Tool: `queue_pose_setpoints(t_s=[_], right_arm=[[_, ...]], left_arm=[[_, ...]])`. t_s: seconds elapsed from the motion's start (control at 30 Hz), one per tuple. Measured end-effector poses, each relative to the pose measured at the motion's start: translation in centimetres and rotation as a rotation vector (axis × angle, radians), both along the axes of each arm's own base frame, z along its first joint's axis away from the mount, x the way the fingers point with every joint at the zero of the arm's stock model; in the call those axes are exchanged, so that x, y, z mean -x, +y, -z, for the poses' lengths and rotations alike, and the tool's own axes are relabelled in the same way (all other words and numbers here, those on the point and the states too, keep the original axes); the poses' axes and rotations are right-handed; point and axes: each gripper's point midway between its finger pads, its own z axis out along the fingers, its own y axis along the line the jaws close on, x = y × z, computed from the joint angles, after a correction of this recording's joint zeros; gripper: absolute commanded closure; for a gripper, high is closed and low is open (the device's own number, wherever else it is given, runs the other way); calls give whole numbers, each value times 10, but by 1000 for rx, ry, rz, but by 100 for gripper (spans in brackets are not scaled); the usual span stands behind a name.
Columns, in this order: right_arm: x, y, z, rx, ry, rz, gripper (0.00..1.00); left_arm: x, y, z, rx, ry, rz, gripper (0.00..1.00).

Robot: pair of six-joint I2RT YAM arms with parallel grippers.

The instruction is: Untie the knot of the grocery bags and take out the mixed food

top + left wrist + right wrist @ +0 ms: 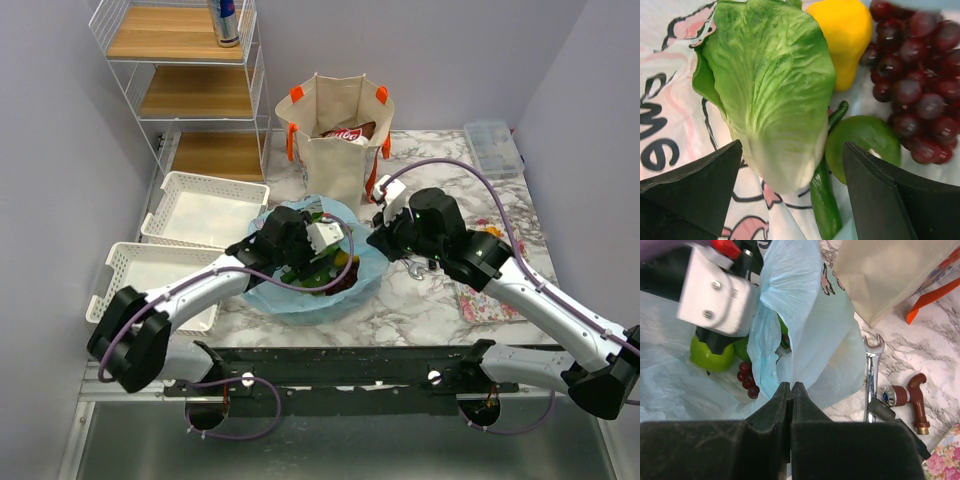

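Note:
The light-blue plastic bag [300, 295] lies open mid-table with my left gripper [790, 150] inside it. It is open, and its fingers stand on either side of the pale base of a lettuce [775, 85]. Around the lettuce lie a yellow fruit [845, 35], dark grapes [920, 75], a green fruit [865, 137] and a green chili pepper [825, 200]. My right gripper [791, 385] is shut on a fold of the plastic bag's rim [790, 305] at the bag's right side. The beige canvas tote [340, 150] stands upright behind, with a red snack packet [345, 133] inside.
Two white plastic baskets [205, 210] [150, 275] sit at the left. A shelf rack [180, 70] behind them carries a drink can [227, 20]. A wrench [870, 375] and a red tap fitting [912, 397] lie right of the bag. A clear box [492, 148] is far right.

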Motion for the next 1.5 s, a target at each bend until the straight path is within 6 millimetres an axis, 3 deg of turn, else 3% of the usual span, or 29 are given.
queue_pose_setpoints(t_s=[0.2, 0.33, 0.4, 0.6, 0.73, 1.07, 1.23, 1.5], right_arm=[[-3, -1, 2, -15, 8, 25, 99], [-6, 0, 0, -29, 1, 35, 99], [-6, 0, 2, -29, 3, 36, 99], [-8, -4, 11, -15, 13, 53, 99], [-8, -4, 12, -20, 8, 55, 99], [-14, -4, 7, -63, 14, 90, 99], [-18, -9, 7, -67, 16, 124, 99], [-26, -18, 7, -66, 13, 178, 99]], left_arm=[[-30, -8, 28, -100, 2, -17, 17], [-43, -12, 38, -155, -4, -22, 29], [-50, -15, 41, -181, -1, -20, 40], [-50, -18, 45, -217, 42, 4, 99], [-33, -15, 30, -188, 67, 30, 100], [7, -21, -51, -59, 81, 142, 100], [27, -21, -74, -93, 75, 222, 100], [44, 18, -94, -268, -7, 264, 100]])
